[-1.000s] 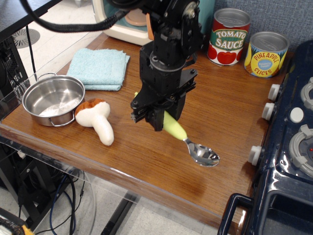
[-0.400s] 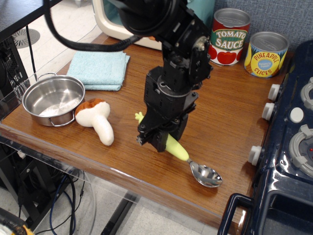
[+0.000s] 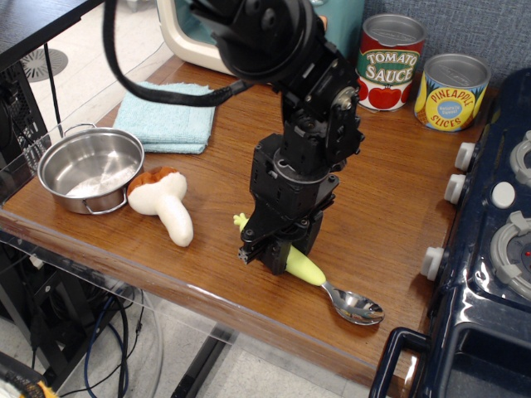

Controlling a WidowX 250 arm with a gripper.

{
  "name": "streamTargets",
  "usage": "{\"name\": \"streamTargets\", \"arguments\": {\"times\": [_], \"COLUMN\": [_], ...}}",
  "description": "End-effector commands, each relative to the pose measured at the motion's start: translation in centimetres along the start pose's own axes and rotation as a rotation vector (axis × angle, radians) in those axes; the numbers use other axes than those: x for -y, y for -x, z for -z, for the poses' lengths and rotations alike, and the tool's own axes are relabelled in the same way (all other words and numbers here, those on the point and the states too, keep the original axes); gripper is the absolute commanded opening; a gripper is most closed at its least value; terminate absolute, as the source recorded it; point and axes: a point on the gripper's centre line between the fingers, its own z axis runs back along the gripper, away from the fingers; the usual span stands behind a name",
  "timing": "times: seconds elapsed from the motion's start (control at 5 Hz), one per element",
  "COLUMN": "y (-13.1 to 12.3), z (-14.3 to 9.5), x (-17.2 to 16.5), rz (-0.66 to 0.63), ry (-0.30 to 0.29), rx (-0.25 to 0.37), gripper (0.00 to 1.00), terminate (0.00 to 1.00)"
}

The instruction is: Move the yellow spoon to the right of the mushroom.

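Observation:
The yellow spoon (image 3: 305, 267) has a pale yellow-green handle and a shiny silver bowl (image 3: 358, 308) that points to the front right. It sits low over the wooden table, near the front edge. My black gripper (image 3: 270, 251) comes down from above and is shut on the spoon's handle, whose tip sticks out on the left side. The mushroom (image 3: 162, 201), with a brown-orange cap and a cream stem, lies on the table to the left of the gripper, apart from it. The spoon is to the right of the mushroom.
A steel pot (image 3: 91, 168) stands at the left edge, with a folded blue cloth (image 3: 166, 116) behind it. A tomato sauce can (image 3: 390, 62) and a pineapple can (image 3: 450, 91) stand at the back right. A dark toy stove (image 3: 489, 249) borders the table on the right.
My gripper has moved toward the front edge and lower, carrying the spoon with it. The spoon's bowl is now closer to the front right. The mushroom has not moved.

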Motion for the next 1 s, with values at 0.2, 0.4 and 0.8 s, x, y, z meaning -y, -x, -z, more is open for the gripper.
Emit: {"name": "streamTargets", "arguments": {"times": [0.2, 0.4, 0.8], "y": [1.4, 1.1, -0.5], "z": [-1.7, -2.9, -6.8], "x": [1.1, 1.2, 1.7], "rz": [0.072, 0.093, 0.101], "ry": [0.017, 0.019, 0.058], "rx": [0.040, 0.052, 0.111], "gripper": [1.00, 1.00, 1.00], "terminate": [0.00, 0.00, 0.00]}}
